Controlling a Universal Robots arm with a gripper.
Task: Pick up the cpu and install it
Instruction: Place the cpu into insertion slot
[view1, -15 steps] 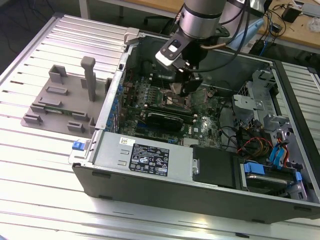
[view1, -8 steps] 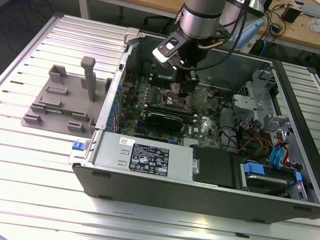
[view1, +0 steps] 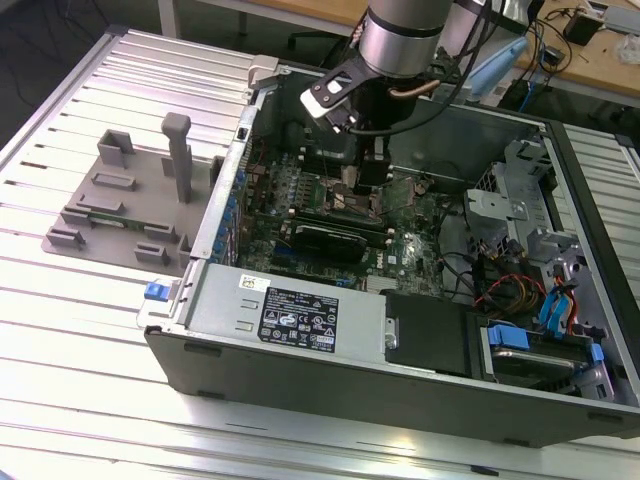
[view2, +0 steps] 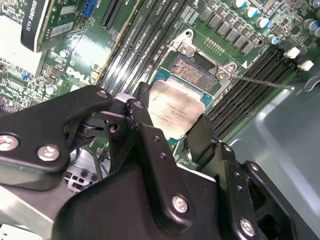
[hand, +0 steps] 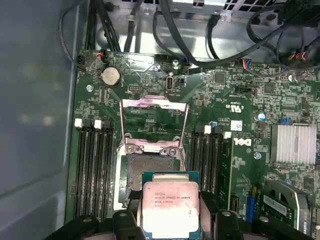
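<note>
The claw (hand: 172, 218) is clamped on the cpu (hand: 171, 202) by its two sides, just above the open socket (hand: 134, 172). The cpu looks small, light, stiff and easy to break, so hold its edges only.

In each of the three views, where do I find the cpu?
Exterior view: I cannot pick it out; look under the gripper.
Second wrist view: the cpu is between the fingers, partly over the open socket.
First wrist view: the cpu between the fingers, overlapping the socket.
Shared landmark: the socket.
</note>
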